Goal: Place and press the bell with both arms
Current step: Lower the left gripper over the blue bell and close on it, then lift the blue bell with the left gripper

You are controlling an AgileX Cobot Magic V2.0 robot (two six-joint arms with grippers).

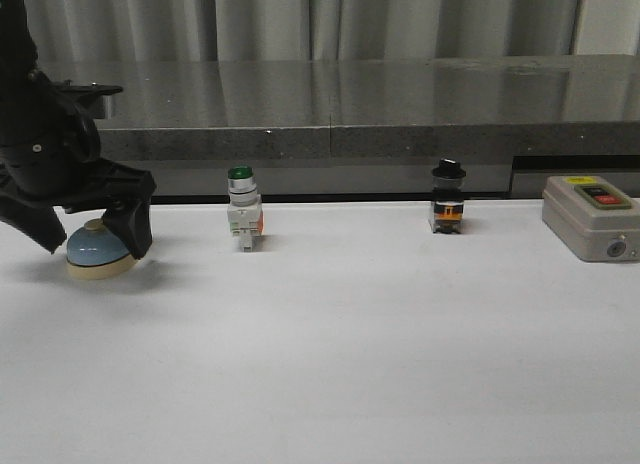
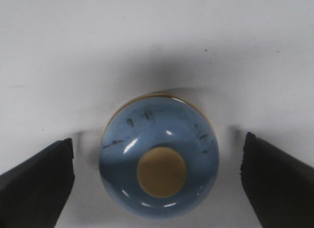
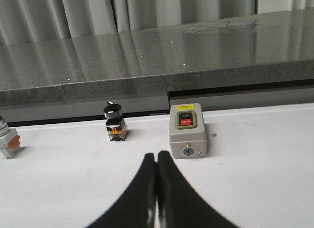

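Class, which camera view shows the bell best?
The left wrist view: the bell fills the frame from above, between the open left gripper. The front view shows it small and partly hidden. The right wrist view misses it.

A plain white counter (image 1: pixel 360 364) fills the foreground under soft, even light, backed by a long dark grey speckled stone ledge (image 1: pixel 400 109) whose polished top mirrors the pale grey pleated curtains (image 1: pixel 300 19) hanging across the whole width of the room behind it.
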